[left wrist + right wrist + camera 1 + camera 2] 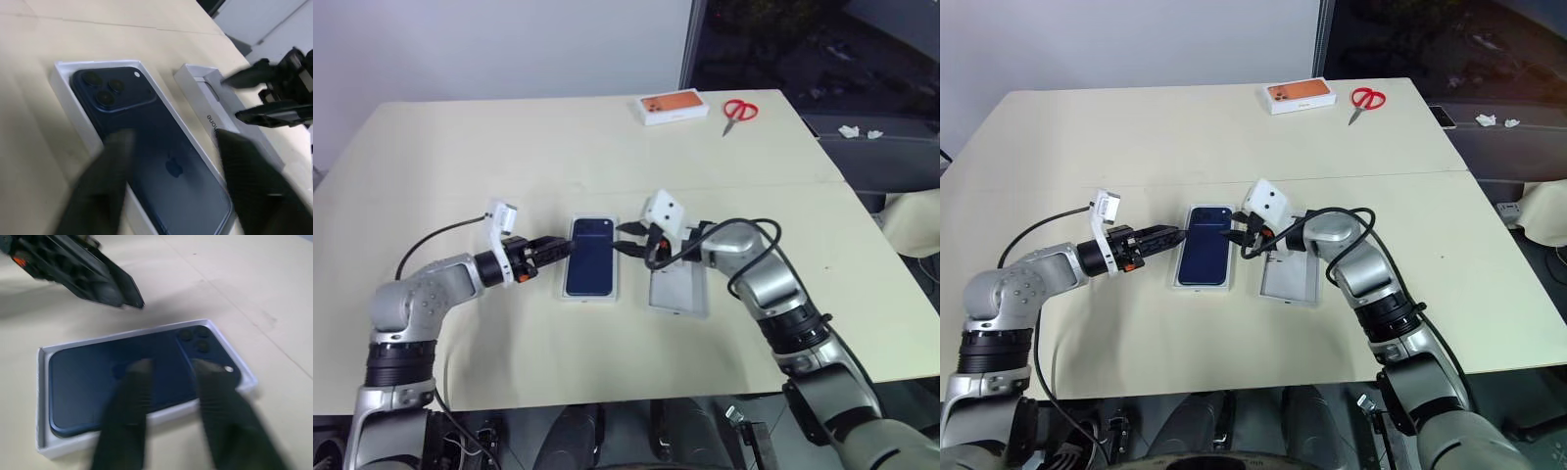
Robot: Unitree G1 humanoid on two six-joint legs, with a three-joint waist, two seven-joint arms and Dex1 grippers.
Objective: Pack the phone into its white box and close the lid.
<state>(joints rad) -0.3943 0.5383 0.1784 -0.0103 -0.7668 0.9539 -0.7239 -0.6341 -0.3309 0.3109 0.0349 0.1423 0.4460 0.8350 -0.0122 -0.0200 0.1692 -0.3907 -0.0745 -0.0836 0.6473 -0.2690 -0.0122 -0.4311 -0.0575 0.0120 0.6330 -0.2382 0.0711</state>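
Observation:
The dark navy phone (592, 257) lies back up inside the white box (589, 297) at the middle of the table, its camera cluster at the far end. Flat on the table just right of the box is the lid (680, 292), partly under my right wrist. My left gripper (566, 249) points at the box's left edge, its blurred fingers (102, 181) apart over the phone. From the right, my right gripper (625, 239) reaches to the box's far right corner. A narrow gap shows between its fingers (129, 406), and they hold nothing.
A small orange-topped box (673, 107) and red scissors (739, 111) lie near the table's far right edge. A seam runs across the tabletop (460, 147) behind the box. The table's front edge is close below both arms.

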